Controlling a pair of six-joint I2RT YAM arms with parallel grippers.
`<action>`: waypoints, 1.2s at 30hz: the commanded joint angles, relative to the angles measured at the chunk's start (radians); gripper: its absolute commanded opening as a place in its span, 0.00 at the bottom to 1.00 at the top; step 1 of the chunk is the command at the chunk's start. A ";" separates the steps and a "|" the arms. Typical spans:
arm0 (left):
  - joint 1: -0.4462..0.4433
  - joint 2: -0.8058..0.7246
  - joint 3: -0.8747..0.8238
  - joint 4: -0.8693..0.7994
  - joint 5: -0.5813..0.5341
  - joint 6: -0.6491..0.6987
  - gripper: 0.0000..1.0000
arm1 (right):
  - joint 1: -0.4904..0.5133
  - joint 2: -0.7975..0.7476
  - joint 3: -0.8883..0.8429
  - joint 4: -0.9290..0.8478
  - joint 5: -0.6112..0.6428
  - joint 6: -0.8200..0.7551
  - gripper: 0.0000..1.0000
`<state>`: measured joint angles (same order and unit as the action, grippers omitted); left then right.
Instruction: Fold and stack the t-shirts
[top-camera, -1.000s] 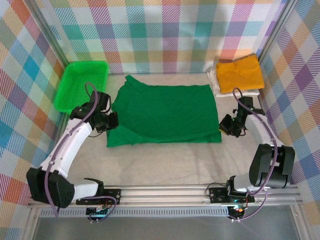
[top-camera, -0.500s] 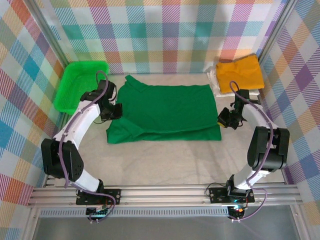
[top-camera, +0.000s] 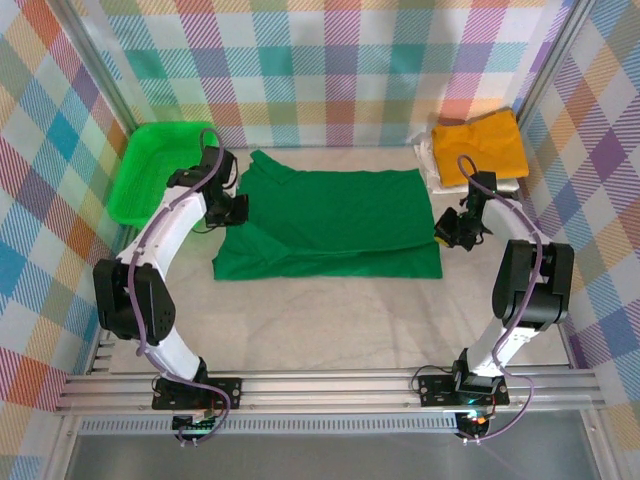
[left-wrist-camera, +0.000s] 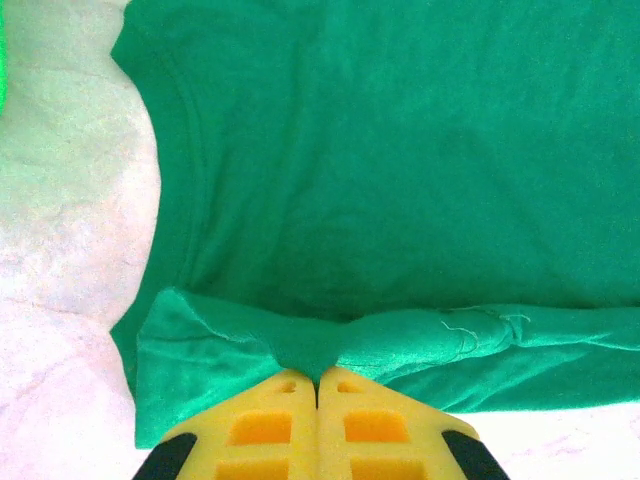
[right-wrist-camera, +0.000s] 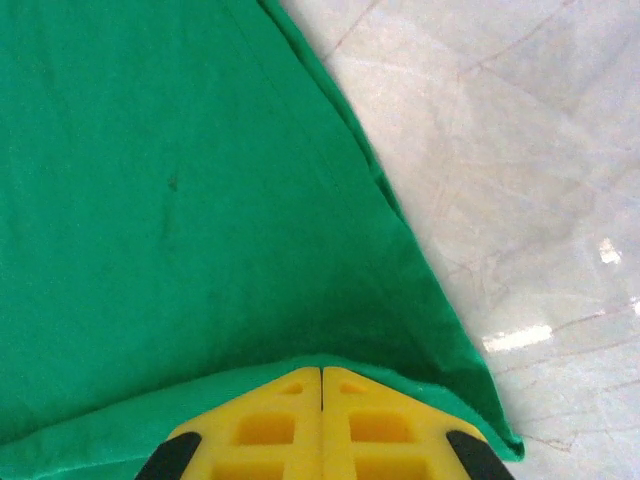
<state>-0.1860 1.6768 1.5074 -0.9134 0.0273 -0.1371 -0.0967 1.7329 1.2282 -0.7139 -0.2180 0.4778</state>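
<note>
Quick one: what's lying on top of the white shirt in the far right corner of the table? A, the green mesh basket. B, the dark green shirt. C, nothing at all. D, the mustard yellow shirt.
D: the mustard yellow t-shirt lies folded on the white t-shirt, while the dark green t-shirt is spread mid-table and the basket sits far left.

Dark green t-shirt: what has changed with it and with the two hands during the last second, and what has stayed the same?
The left hand and the right hand, both shut on the dark green t-shirt, moved away from the arm bases, drawing its near part over itself into a fold. Nothing was let go. The mustard t-shirt, the white t-shirt under it and the basket stayed put.
</note>
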 joint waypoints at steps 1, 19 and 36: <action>0.015 0.038 0.045 -0.007 -0.014 0.028 0.00 | 0.005 0.026 0.032 0.009 0.003 0.001 0.00; -0.005 0.112 0.223 0.097 -0.060 -0.077 0.54 | 0.026 0.017 0.156 0.055 -0.044 0.031 0.26; -0.063 -0.009 -0.377 0.482 0.096 -0.285 0.56 | 0.351 -0.078 -0.240 0.378 0.012 -0.086 0.22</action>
<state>-0.2363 1.6135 1.1027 -0.4950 0.0940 -0.4068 0.2333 1.6382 0.9806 -0.4160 -0.2119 0.4389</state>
